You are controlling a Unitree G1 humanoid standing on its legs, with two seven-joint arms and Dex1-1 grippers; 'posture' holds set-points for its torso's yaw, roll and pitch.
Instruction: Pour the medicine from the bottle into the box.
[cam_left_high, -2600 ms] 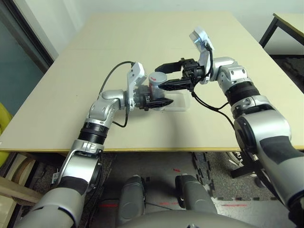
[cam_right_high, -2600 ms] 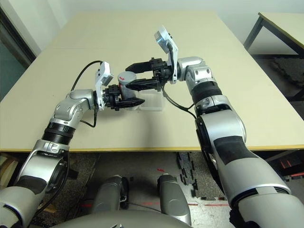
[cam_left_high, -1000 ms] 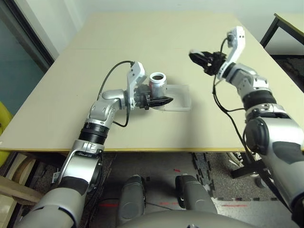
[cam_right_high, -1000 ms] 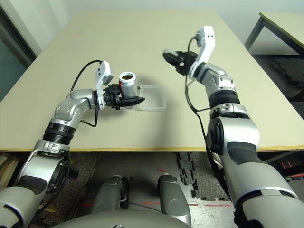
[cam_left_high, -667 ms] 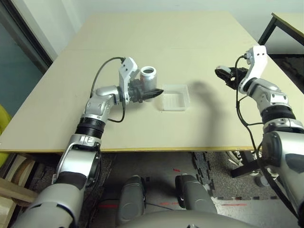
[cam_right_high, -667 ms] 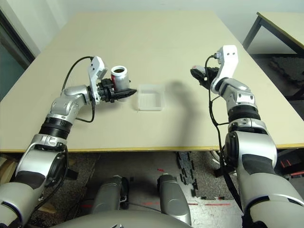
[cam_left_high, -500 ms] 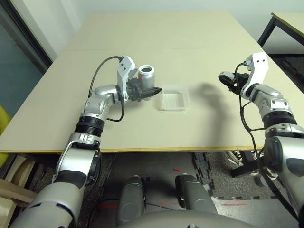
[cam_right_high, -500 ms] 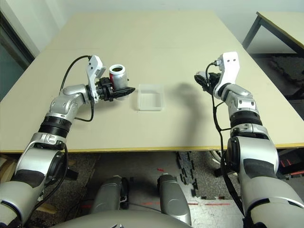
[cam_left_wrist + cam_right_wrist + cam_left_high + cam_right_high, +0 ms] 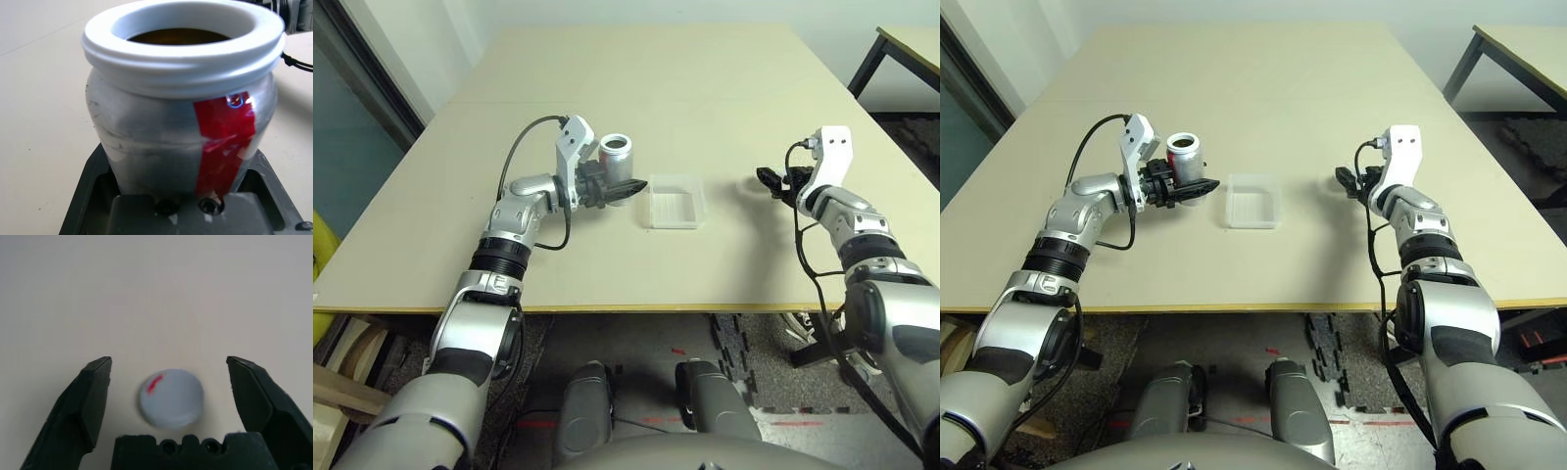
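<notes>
The left pincer point(image 9: 628, 188) is clamped on the uncapped bottle point(image 9: 615, 160), upright just beside the clear box point(image 9: 674, 202). The right pincer point(image 9: 168, 382) gapes around the released cap point(image 9: 171, 397). Tip the mouth slowly over the box's middle.

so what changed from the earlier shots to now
The right end effector took the cap off the bottle, swung right, lowered, and released it onto the table. The left end effector keeps gripping the now open bottle, beside the box.
</notes>
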